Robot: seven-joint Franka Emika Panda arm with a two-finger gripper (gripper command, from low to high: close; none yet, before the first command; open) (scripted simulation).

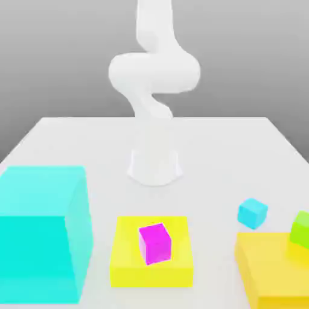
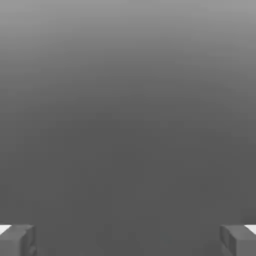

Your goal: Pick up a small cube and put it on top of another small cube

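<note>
The small cyan cube [image 1: 252, 213] rests on the white table toward the exterior view's right. Just beyond it to the right, the small lime-green cube [image 1: 300, 229] sits on a yellow block [image 1: 271, 271], partly cut off by the picture's edge. In the hand view my gripper [image 2: 128, 240] is open, its two dark fingertips [image 2: 19, 239] far apart with nothing between them and plain grey background ahead. The white arm [image 1: 154, 72] rises above its base at the back middle of the table.
A huge cyan block [image 1: 42, 232] stands at the exterior view's front left. A flat yellow block [image 1: 124, 265] in the front middle carries a small magenta cube [image 1: 155, 242]. The arm's round base [image 1: 155, 166] sits mid-table.
</note>
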